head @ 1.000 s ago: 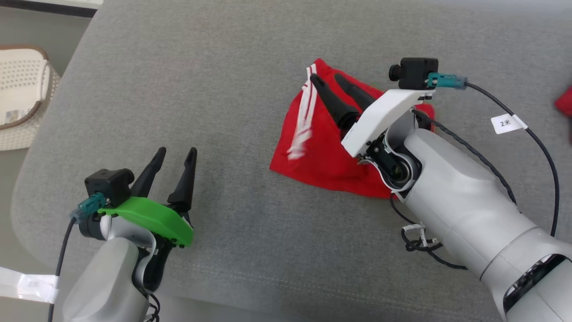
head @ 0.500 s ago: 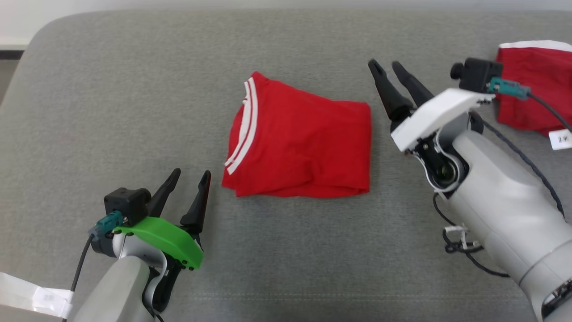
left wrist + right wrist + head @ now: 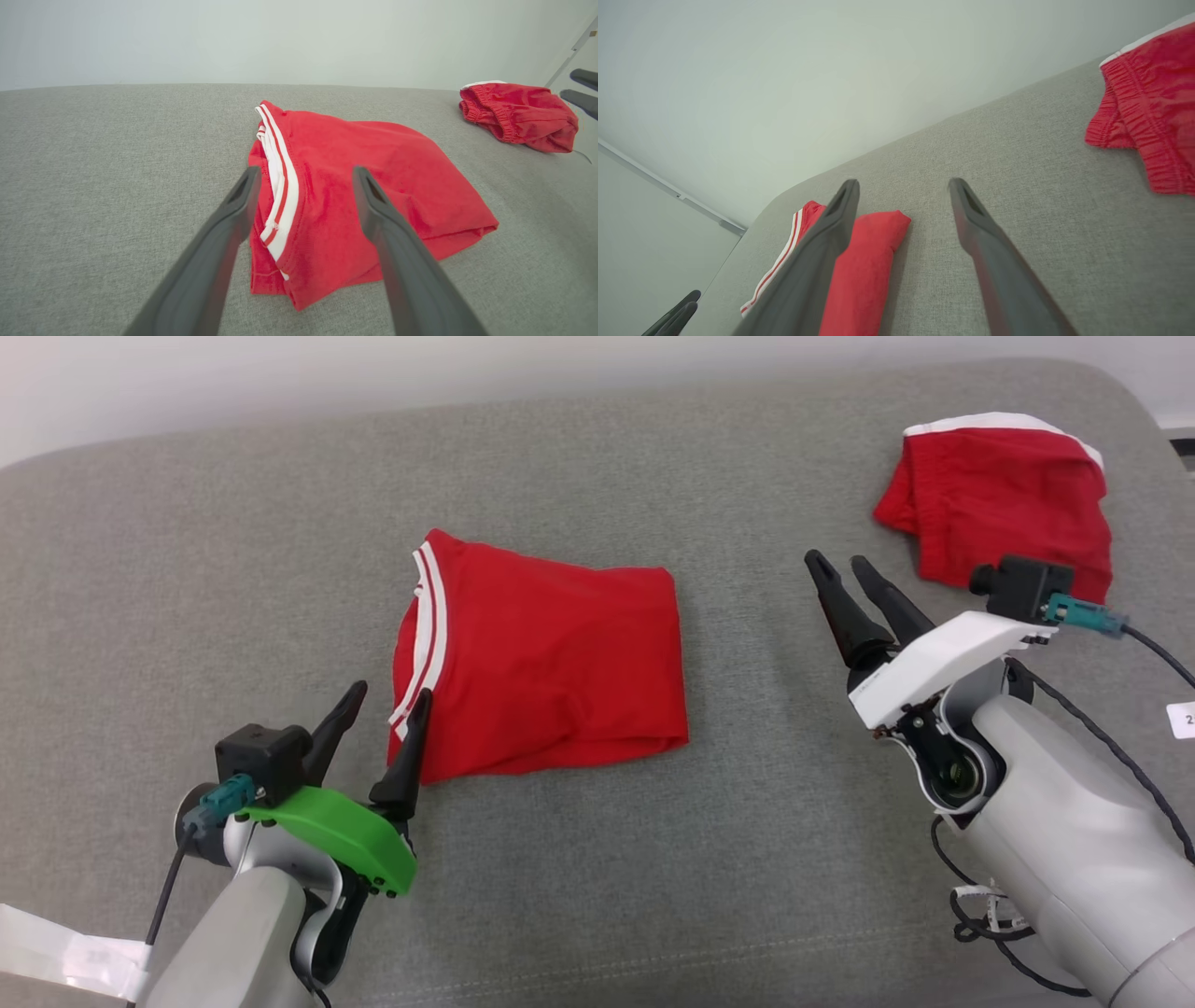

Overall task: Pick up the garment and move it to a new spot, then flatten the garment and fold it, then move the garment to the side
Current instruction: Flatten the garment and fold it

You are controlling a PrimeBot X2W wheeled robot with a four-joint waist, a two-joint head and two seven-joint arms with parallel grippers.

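The garment [image 3: 551, 663], red with white stripes along one edge, lies folded into a rough rectangle on the grey cushion [image 3: 187, 569]. My left gripper [image 3: 392, 693] stands open at the garment's near-left corner, one fingertip over the striped edge; in the left wrist view the garment [image 3: 373, 177] lies just beyond the open left gripper [image 3: 306, 170]. My right gripper [image 3: 835, 560] is open and empty, apart from the garment on its right. The right wrist view shows the garment [image 3: 864, 261] partly behind one finger of the right gripper [image 3: 903, 182].
A second red garment [image 3: 1008, 495] with an elastic waistband lies crumpled at the cushion's far right, also seen from the left wrist [image 3: 518, 114] and the right wrist [image 3: 1153, 107]. A pale wall [image 3: 280, 373] runs behind the cushion. Bare grey fabric separates the two garments.
The camera has swung, shifting the whole picture. My right gripper, earlier over the garment, has drawn off to its right. The garment lies folded and free; the left gripper stays open.
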